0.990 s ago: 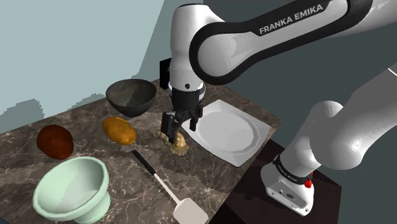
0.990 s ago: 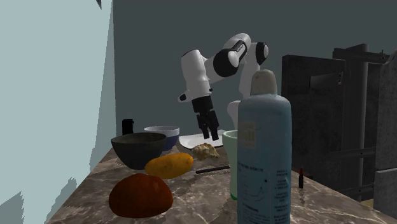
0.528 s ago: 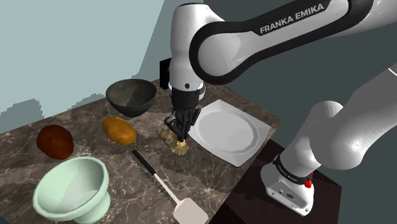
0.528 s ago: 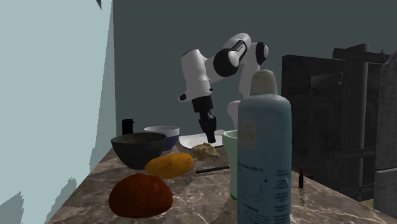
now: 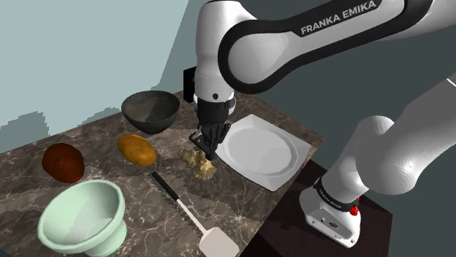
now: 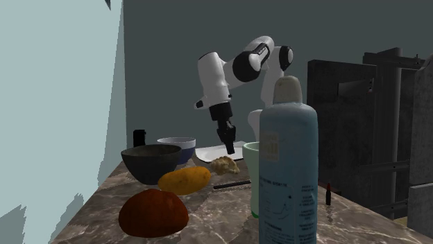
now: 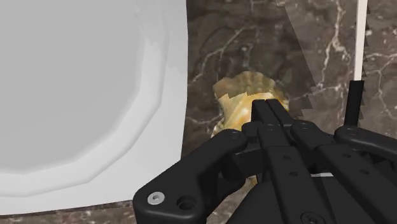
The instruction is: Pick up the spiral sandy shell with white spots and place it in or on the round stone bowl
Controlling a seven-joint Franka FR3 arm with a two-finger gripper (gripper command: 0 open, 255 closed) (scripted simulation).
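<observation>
Gripper [image 5: 210, 151]: pointed tip-down just above the table [image 5: 22, 190]. In the wrist view the two fingers were seen pressed together, and nothing was clasped between them.
Shell [image 5: 198, 163]: sandy and ridged. It was found lying on the table directly under the gripper tips, between the yellow-brown lump [image 5: 137, 149] and the plate [image 5: 259, 150]. White spots could not be made out.
Shell, wrist view: the far part of the shell [image 7: 240, 95] was seen past the fingertips. The near part was hidden behind the closed fingers.
Gripper-to-shell contact: in the second exterior view a thin gap was noted between the gripper [image 6: 229, 147] and the shell [image 6: 223, 165]. In the shoulder view the two overlapped, so contact could not be settled from that side.
Dark bowl [image 5: 150, 111]: round and dark grey. It was seen upright near the table's far edge, apart from the shell.
Plate, wrist view: white with a faceted rim, just beside the shell. The plate [image 7: 83, 95] was cut off by the picture edges.
Spatula [image 5: 191, 216]: black handle, white blade. It was laid on the table near the shell, on the side toward the shoulder camera. In the wrist view part of the spatula [image 7: 353, 105] was covered by the gripper body.
Other items: a red-brown lump [image 5: 63, 161] and a pale green bowl [image 5: 82, 215] were noted well apart from the shell.
Occlusion, second exterior view: a pale blue bottle [image 6: 288, 173] in the foreground hid most of the pale green bowl and a stretch of the table.
Arm [image 5: 292, 44]: its upper part was cut off by the shoulder view's top edge.
</observation>
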